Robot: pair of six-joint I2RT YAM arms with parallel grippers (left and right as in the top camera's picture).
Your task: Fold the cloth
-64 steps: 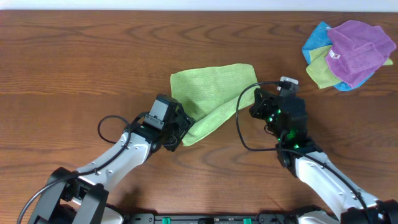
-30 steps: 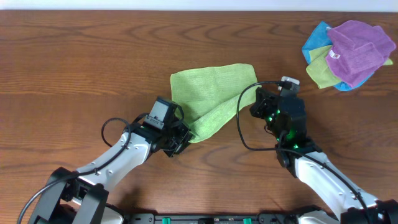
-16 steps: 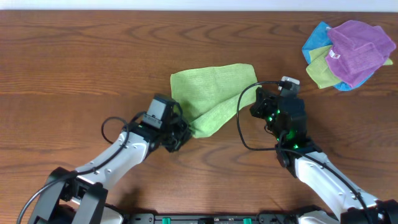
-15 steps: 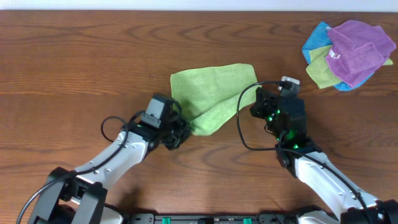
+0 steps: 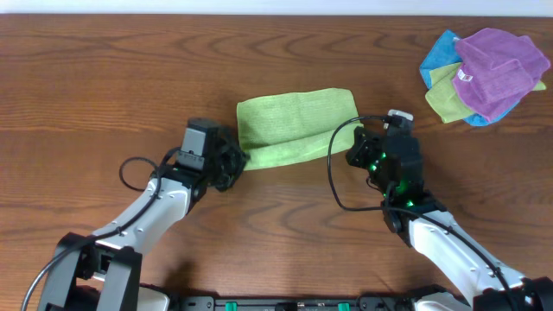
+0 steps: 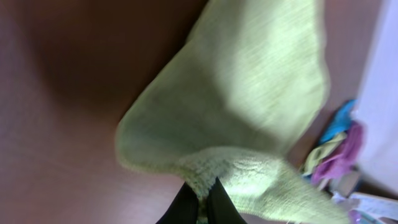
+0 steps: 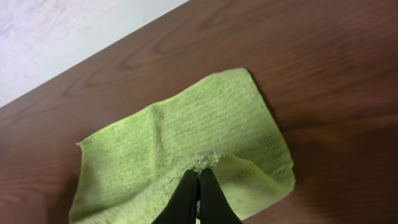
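The light green cloth (image 5: 294,128) lies mid-table, its near edge held up and the far half still uncovered. My left gripper (image 5: 237,160) is shut on the cloth's near left corner (image 6: 202,177), the black fingertips (image 6: 186,200) pinching the fabric and holding it off the wood. At the cloth's right edge my right gripper (image 5: 352,149) is shut on the near right corner (image 7: 202,163), which is lifted and held above the table. In the left wrist view the cloth (image 6: 249,93) stretches away from the jaws, blurred.
A heap of other cloths, purple (image 5: 497,56), blue (image 5: 441,52) and green (image 5: 445,99), sits at the table's far right corner. A black cable (image 5: 333,177) loops beside the right arm. Bare wood (image 5: 104,86) surrounds the cloth.
The left gripper has pulled its corner to the left and toward the far side. The cloth's hanging triangular flap has flattened into a straight band. The right gripper has stayed put.
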